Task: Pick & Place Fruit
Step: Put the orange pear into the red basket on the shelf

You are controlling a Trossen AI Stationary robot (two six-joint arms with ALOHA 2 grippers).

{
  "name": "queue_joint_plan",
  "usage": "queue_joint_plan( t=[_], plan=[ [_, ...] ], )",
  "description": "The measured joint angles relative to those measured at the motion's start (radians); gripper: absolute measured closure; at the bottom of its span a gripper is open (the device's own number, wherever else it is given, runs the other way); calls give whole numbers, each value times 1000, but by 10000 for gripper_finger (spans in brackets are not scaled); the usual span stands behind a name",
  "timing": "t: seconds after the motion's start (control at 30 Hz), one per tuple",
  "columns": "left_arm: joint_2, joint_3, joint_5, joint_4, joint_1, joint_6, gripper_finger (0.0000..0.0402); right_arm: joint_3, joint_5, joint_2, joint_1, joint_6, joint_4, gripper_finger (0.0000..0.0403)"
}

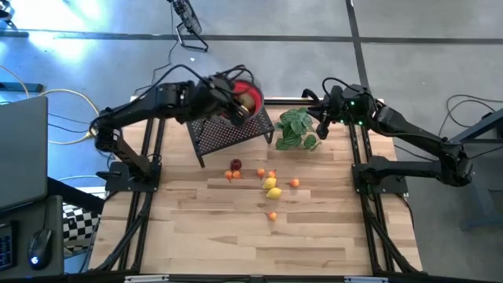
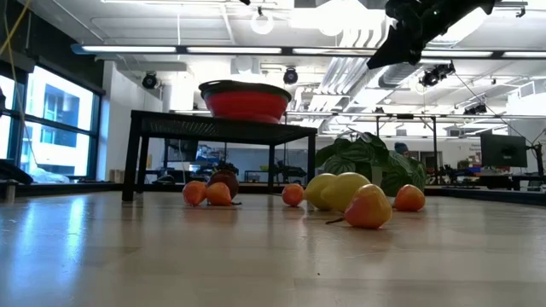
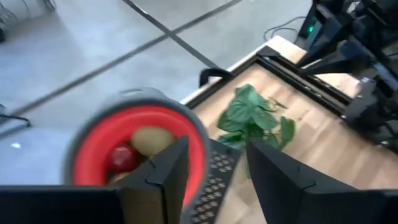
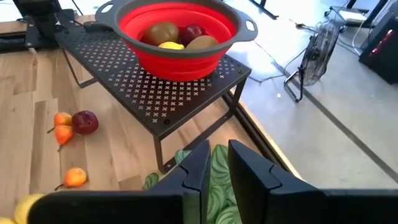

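A red bowl (image 4: 180, 37) stands on a black mesh stand (image 4: 124, 81) at the table's far side. In it lie brownish-green kiwis (image 4: 163, 32), a dark red fruit (image 4: 193, 31) and a lemon (image 4: 171, 45). My left gripper (image 3: 214, 177) hovers open over the bowl's near rim (image 1: 247, 93) with nothing between its fingers. On the table's middle lie two lemons (image 1: 272, 188), a dark red fruit (image 1: 236, 164) and several small orange ones (image 1: 294, 182). My right gripper (image 4: 219, 168) hangs above the green plant (image 1: 297, 130), its fingers a narrow gap apart and empty.
The green leafy plant (image 2: 367, 162) lies to the right of the stand, under my right gripper (image 2: 409, 34). The stand's legs (image 4: 160, 149) rest on the wood. Bare wood (image 1: 259, 244) stretches from the loose fruit to the near edge.
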Motion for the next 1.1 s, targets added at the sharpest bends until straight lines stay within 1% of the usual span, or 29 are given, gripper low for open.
queue_joint_plan(
  t=[0.13,0.23,0.37,0.47,0.53,0.67,0.77,0.87,0.97,1.1],
  plan=[
    [-19,1,4,-15,17,83,286,0,0,2,0,-17,17,353],
    [-25,0,10,-38,16,110,315,0,0,11,0,-17,30,353],
    [-30,1,-19,-30,13,119,356,0,0,34,0,-14,30,353],
    [-37,0,-26,-36,14,146,388,0,0,57,0,19,29,353],
    [-43,0,-26,-42,14,152,398,0,-3,68,0,34,21,353],
    [-55,-24,1,-55,13,145,395,0,-2,75,5,38,-3,353],
    [-69,-102,30,-30,5,113,400,0,-3,69,12,38,-38,353],
    [-90,-221,56,86,-19,108,400,0,-11,49,18,38,-109,353],
    [-117,-372,87,275,-42,114,401,0,-70,48,17,38,-199,353],
    [-151,-580,198,546,-39,137,401,0,-148,50,18,39,-259,353]
  ],
)
